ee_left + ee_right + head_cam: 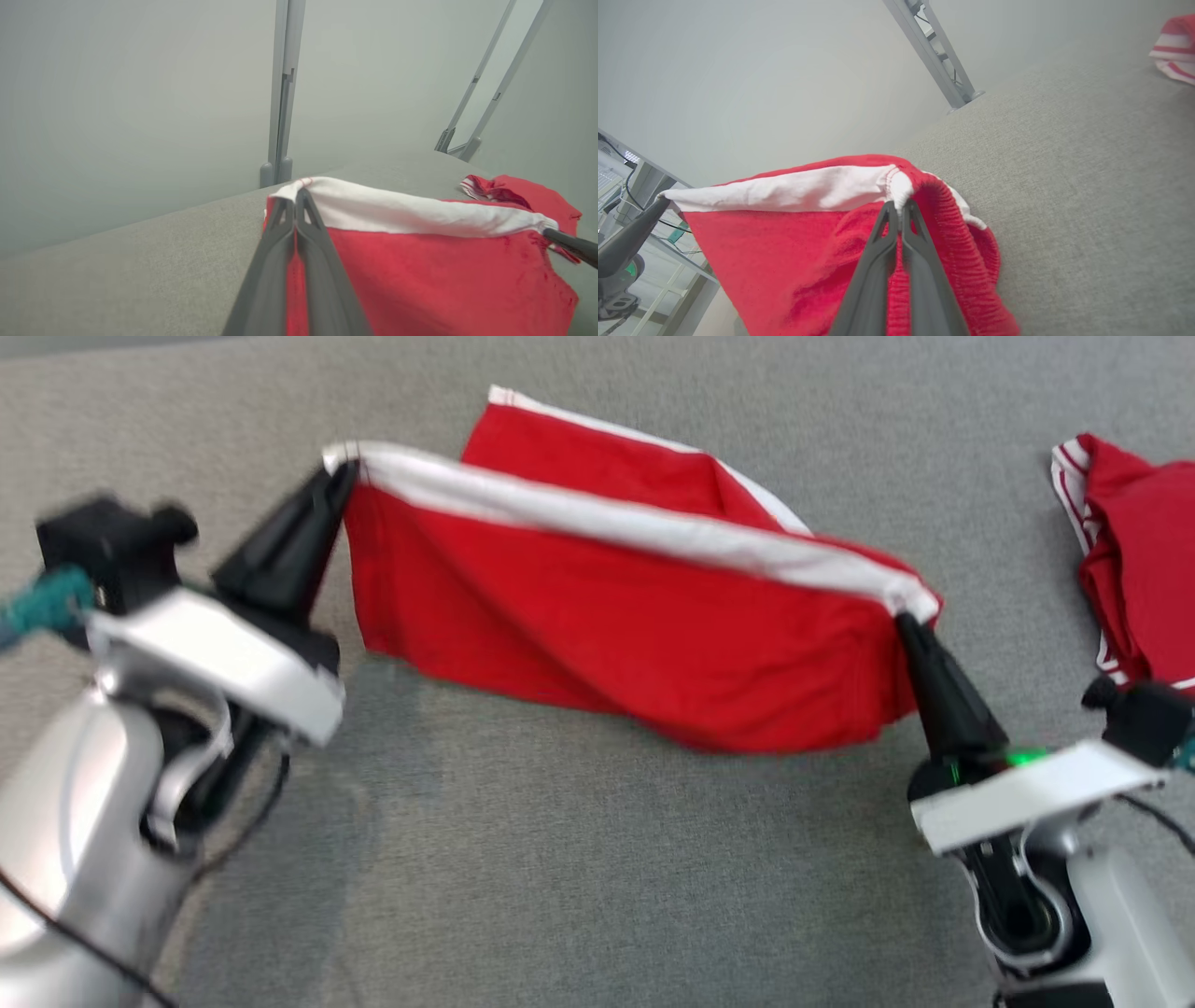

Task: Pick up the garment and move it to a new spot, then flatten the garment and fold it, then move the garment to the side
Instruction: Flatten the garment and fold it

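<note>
Red garment [607, 635] held up by its white band [607, 518] and stretched between both arms above the grey worktop [560, 859]. Left gripper [341, 476]: fingers shut, pinching the band's left corner. Right gripper [904, 621]: fingers shut, pinching the band's right corner, where the cloth gathers into ribbed folds (right wrist view). The band runs nearly taut from one gripper to the other, higher in the head view at the left end. The front red panel hangs below the band in slack diagonal creases. A second red layer with a white edge lies behind it on the worktop. The lower hem is near the surface, but contact cannot be told. A second red garment with white stripes [1134, 569] lies crumpled on the worktop, well apart at the robot's right.
</note>
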You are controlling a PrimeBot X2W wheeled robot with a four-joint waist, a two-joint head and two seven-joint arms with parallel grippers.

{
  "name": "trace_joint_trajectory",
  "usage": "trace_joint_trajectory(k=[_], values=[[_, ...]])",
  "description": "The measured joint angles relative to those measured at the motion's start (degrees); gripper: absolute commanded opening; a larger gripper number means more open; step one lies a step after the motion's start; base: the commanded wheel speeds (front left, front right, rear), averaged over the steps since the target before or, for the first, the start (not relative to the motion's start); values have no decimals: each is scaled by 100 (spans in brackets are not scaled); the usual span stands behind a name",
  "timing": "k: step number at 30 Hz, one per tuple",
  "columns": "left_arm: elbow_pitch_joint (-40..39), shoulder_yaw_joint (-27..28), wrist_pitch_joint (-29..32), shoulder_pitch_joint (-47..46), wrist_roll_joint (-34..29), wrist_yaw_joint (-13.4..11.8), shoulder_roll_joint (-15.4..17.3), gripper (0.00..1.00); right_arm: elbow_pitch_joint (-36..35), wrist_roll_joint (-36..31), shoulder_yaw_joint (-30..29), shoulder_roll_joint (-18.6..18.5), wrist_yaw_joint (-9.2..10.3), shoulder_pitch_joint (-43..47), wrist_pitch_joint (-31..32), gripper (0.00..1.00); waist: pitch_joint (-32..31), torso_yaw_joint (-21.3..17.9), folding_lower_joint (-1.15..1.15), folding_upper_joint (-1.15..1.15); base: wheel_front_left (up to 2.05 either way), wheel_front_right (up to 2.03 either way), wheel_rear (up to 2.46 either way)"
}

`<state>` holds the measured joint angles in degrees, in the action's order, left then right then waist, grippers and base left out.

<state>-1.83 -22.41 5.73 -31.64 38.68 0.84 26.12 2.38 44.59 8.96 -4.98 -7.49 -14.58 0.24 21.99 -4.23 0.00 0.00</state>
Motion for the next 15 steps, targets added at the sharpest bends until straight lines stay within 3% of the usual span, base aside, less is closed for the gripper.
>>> trace_joint_trajectory(k=[7,15], values=[[2106,-307,-243,-1670,-104,523,-345,0,911,-9,187,180,0,-1045,-396,0,500,-301,0,0,0,0,0],[3863,-703,-612,-2596,-46,643,-630,0,1503,242,537,210,0,-1588,-731,0,781,-637,0,0,0,0,0]])
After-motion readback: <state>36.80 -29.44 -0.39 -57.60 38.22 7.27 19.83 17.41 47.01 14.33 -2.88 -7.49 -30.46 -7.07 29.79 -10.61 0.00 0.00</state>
